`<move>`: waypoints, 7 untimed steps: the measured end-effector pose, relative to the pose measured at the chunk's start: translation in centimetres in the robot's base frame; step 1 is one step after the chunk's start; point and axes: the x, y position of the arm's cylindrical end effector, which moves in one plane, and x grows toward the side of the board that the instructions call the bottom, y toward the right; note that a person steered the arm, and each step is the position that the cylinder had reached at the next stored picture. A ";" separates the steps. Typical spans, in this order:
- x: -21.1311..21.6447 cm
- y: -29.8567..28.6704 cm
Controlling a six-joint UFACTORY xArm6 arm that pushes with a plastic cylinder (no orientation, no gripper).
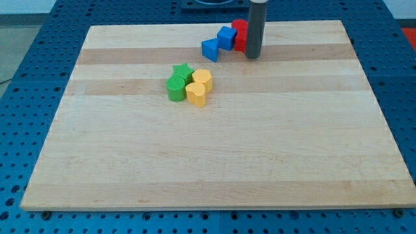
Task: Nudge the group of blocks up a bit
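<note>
Blocks near the worktop (97, 162) centre form a touching cluster: green cylinder (175, 88), green star (183, 71), yellow heart (197, 93), another yellow block (203, 79). Light, rigid, likely slippery; push their lower edge. My tip (253, 56), a plain rod without jaws, grips nothing, standing by the blue and red blocks near the top edge.

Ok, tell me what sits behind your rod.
A red block shows partly behind my tip, touching a blue block. The rod covers the red block's right side, so its shape is unclear.

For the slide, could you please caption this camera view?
My tip rests beside the red block in the upper blue-red cluster, above the green-yellow group.
</note>
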 end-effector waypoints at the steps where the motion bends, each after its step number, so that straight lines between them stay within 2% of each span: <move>1: 1.8 -0.7; 2: 4.4 -1.5; 4: 4.5 -8.1; 6: 3.7 -13.9; 7: 1.6 -14.8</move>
